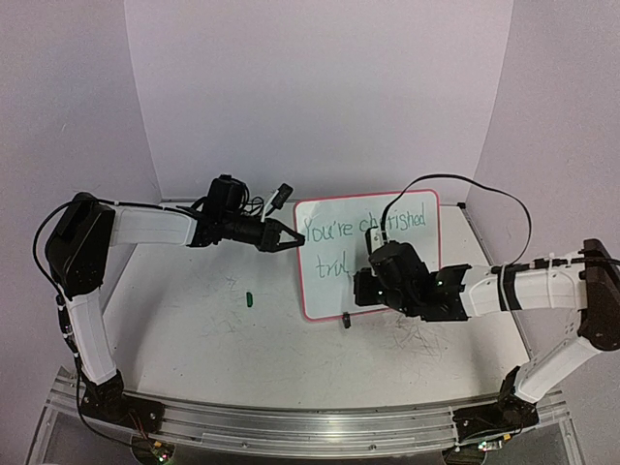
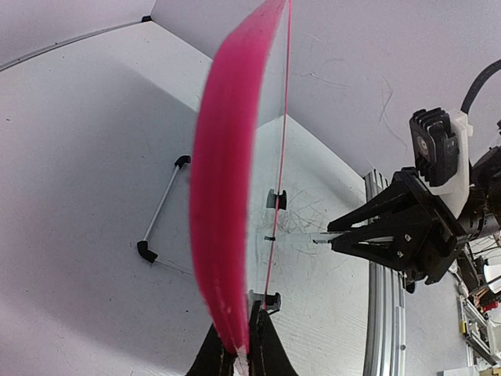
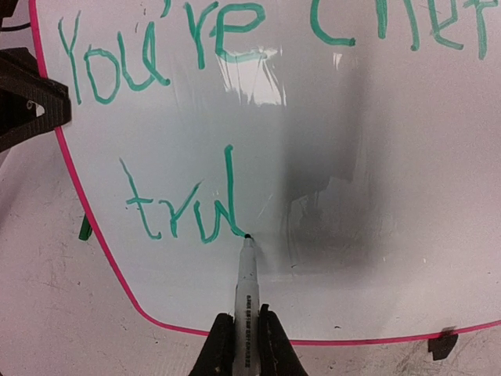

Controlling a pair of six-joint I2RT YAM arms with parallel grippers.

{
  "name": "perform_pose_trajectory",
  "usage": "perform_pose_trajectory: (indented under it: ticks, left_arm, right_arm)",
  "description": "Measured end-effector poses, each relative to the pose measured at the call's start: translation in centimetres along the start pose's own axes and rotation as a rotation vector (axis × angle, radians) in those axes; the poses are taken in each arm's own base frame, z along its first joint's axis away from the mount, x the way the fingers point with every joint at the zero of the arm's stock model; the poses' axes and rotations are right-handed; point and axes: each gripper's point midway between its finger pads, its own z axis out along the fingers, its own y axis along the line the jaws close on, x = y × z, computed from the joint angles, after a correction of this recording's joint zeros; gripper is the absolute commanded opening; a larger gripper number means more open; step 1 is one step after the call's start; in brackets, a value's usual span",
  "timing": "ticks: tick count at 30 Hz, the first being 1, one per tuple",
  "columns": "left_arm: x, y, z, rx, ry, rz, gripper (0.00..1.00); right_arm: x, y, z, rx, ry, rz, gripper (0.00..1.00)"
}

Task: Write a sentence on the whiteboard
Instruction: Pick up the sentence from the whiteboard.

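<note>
1. Left gripper [image 1: 291, 239]: jaws closed on the left edge of the whiteboard [image 1: 325, 295], pinching its pink frame. Hazard: the hold is narrow and at one side only, so pen pressure from the front could swing the board about the pinch or work the frame loose

2. Small green object [image 1: 249, 298], probably the pen cap: lying loose on the table, left of the board and well apart from both grippers. Hazard: slight; a shifting left arm might knock it away

3. Whiteboard: upright on the table between the two grippers, standing on its black feet [image 1: 345, 319]. Hazard: the feet could skate backwards under a firm stroke, and the line would go crooked

4. Sentence [image 3: 180, 204]: green; upper line "You're cherished", lower line "trul" so far, judged unfinished. Hazard: fresh ink smeared by a passing finger or the pen barrel; the next letter crowding the "l" or drifting off the line

5. Marker [image 3: 246, 282]: tip touching the board at the foot of the "l". Hazard: resting there may leave a blot; too light a touch would leave gaps in the stroke

6. Right gripper [image 3: 241, 348]: fingers clamped round the marker's barrel. Hazard: the barrel may twist or slide in the grip, tilting the tip
</note>
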Motion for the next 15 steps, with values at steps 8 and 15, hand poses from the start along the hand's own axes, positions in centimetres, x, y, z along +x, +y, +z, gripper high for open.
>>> perform_pose_trajectory:
  ticks: [8, 15]
  left_arm:
    - [0.0, 0.0, 0.0, 0.001, 0.000, 0.002, 0.00]
    - [0.0, 0.0, 0.0, 0.002, 0.000, 0.002, 0.00]
  right_arm:
    - [-2.7, 0.5, -2.1, -0.050, -0.063, 0.028, 0.00]
    - [-2.0, 0.6, -1.0, -0.038, -0.046, -0.001, 0.00]
